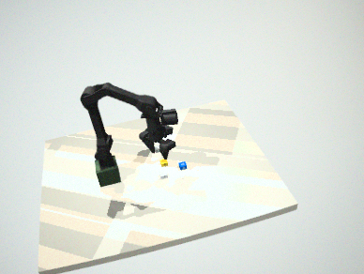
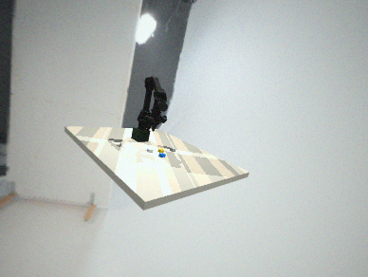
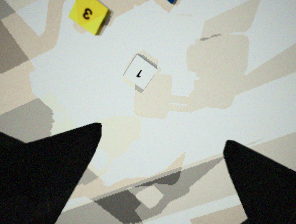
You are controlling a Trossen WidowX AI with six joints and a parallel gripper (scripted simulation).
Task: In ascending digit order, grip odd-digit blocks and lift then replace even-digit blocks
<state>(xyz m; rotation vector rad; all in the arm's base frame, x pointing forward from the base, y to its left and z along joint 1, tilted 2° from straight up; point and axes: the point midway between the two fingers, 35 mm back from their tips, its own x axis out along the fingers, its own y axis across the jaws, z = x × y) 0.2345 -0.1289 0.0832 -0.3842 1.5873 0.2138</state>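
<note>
A white block (image 1: 163,175) (image 2: 150,150) (image 3: 140,73) shows the digit 1. A yellow block (image 1: 164,162) (image 2: 161,150) (image 3: 89,16) shows the digit 3. A blue block (image 1: 183,165) (image 2: 162,155) is cut off at the top edge of the wrist view (image 3: 172,1); its digit is hidden. A small pale grey block (image 1: 157,149) (image 2: 172,149) seems to stand behind the fingers in the top view; its digit cannot be read. My gripper (image 1: 159,155) (image 3: 162,137) is open and empty, above the table. In the wrist view the white block lies beyond the gap between the fingertips.
The patterned table (image 1: 244,206) (image 2: 138,190) carries the blocks and the arm's dark green base (image 1: 108,174) (image 2: 140,135). The yellow block stands near both the white and the blue one. Shadows of the arm fall on the table.
</note>
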